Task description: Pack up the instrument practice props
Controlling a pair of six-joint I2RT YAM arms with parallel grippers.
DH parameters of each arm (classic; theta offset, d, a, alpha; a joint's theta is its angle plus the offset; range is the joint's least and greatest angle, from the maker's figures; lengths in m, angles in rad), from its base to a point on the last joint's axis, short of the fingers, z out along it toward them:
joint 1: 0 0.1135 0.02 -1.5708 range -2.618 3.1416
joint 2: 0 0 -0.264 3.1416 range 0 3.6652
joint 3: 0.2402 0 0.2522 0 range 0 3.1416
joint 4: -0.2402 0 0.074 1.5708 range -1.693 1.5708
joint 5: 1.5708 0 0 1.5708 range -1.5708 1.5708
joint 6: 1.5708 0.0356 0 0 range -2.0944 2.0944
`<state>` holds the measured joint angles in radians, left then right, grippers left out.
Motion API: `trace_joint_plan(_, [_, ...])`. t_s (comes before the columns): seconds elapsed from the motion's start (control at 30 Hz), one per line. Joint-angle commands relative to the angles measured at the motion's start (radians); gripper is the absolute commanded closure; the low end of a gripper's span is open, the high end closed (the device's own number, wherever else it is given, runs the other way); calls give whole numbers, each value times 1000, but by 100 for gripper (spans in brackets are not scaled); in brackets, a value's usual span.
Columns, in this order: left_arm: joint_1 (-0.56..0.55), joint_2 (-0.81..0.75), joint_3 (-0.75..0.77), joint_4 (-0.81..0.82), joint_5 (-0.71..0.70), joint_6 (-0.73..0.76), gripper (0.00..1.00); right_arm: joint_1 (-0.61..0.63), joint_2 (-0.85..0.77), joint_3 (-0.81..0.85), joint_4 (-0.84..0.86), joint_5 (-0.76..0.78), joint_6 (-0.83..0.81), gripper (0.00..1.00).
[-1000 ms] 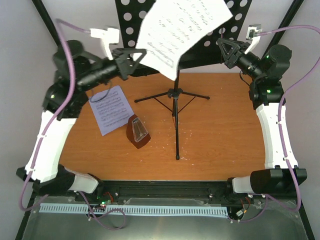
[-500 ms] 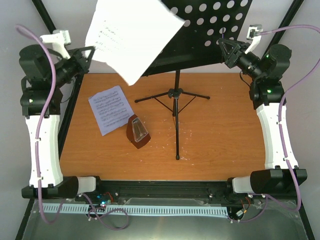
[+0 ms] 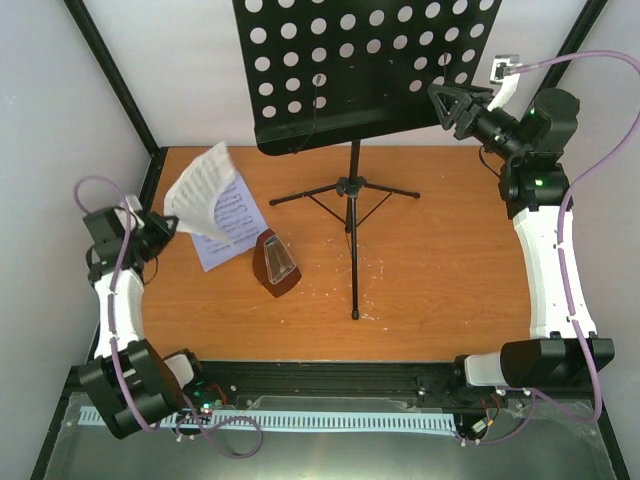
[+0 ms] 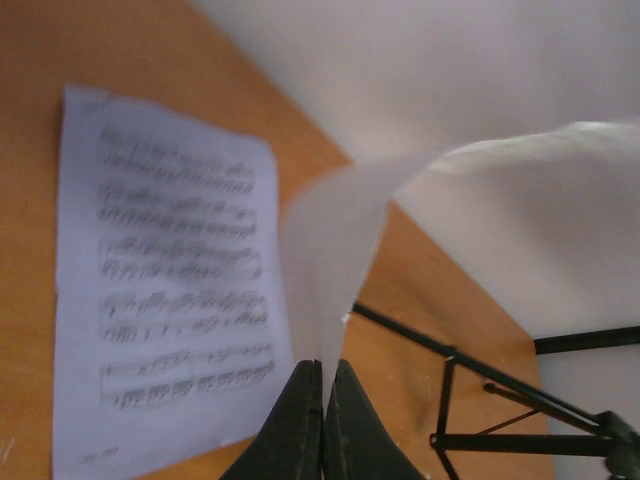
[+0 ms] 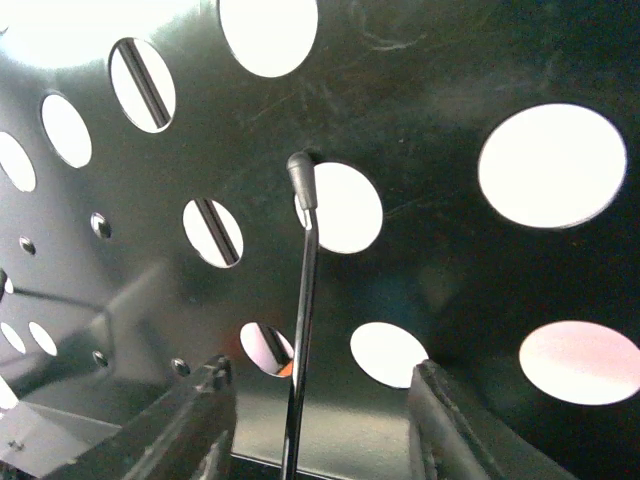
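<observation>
- left gripper (image 3: 163,228): low over the left edge of the table (image 3: 450,280). Jaws pressed together, pinching the bottom edge of one sheet-music page.
- held page (image 3: 200,185): curls up and over from the pinch, with its free end in the air. In the top view it covers the far-left corner of the page lying below. It is blurred in the left wrist view.
- flat page (image 3: 232,228): lies flat on the table near the left edge, print side up and skewed to the table edges. The staves are readable in the left wrist view.
- metronome (image 3: 277,262): lying on its back on the table, left of centre, at the flat page's near-right corner. I can't tell whether it touches the page.
- music stand (image 3: 352,200): tripod feet are spread on the table around the centre, and one leg runs toward the near edge. The perforated desk (image 3: 370,70) sits high above the far edge.
- right gripper (image 3: 447,103): raised at the desk's lower right corner, pointing at it. Jaws are spread. The right wrist view shows a thin wire arm (image 5: 303,300) against the desk, standing between the fingers and touched by neither.
</observation>
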<state>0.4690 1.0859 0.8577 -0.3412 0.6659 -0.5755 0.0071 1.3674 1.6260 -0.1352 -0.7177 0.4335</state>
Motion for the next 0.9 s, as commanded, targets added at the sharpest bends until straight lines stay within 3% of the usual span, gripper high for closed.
trace_joint_plan(0.0, [13,41,-155,166,42,-59,100,0,-44,7,-1,-16,-1,41])
trace_joint_plan(0.1, [17,97,-246,234,62,-71,100,0,-70,10,-15,-16,-15,30])
trace_joint_plan(0.33, [18,129,-347,266,33,-45,100,-1,-132,0,-64,-2,-58,18])
trace_joint_plan(0.53, [17,106,-368,222,-4,15,96,0,-190,-58,-51,-5,-45,15])
trace_joint_plan(0.57, [17,106,-363,206,1,30,89,-1,-199,-67,-52,-6,-43,14])
trace_joint_plan(0.6, [18,99,-357,190,-7,41,75,-1,-209,-77,-55,-6,-41,13])
trace_joint_plan(0.67, [17,38,-348,133,-57,40,34,-1,-231,-99,-65,2,-39,11])
trace_joint_plan(0.7, [17,-31,-340,116,-89,32,19,-1,-252,-115,-69,8,-37,10])
trace_joint_plan(0.8, [17,-191,-290,63,-175,26,3,-1,-305,-180,-82,46,-29,5])
trace_joint_plan(0.87, [16,-277,-233,35,-214,35,1,-1,-344,-239,-80,54,-17,4])
